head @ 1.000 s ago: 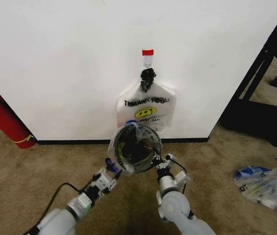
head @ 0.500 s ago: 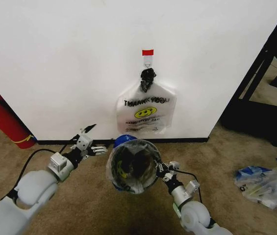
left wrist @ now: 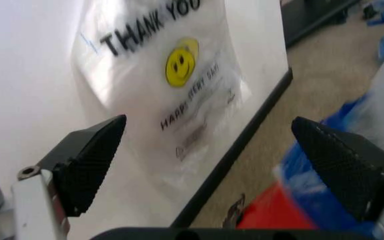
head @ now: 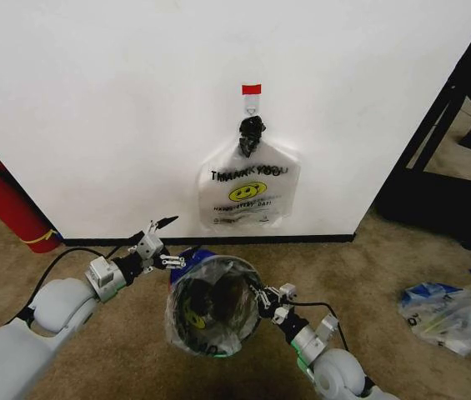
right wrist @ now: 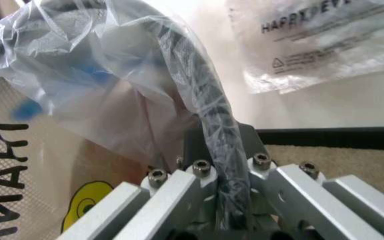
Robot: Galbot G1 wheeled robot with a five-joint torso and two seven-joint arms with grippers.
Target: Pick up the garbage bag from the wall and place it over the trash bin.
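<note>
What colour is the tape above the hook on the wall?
Red; the tape shows best in the head view, just above the hook.

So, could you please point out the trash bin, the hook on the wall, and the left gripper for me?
Trash bin (head: 237,268): head view, on its bag-covered rim.
Hook (head: 252,103): head view, on the white clip below the red tape.
Left gripper (head: 170,240): head view, midway between its open fingertips.

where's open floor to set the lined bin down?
Bare carpet between the fire extinguisher and the trash bin, and between the bin and the plastic bundle. Crowded around the bin: right gripper clamps its rim through the garbage bag, left gripper open beside it.
</note>
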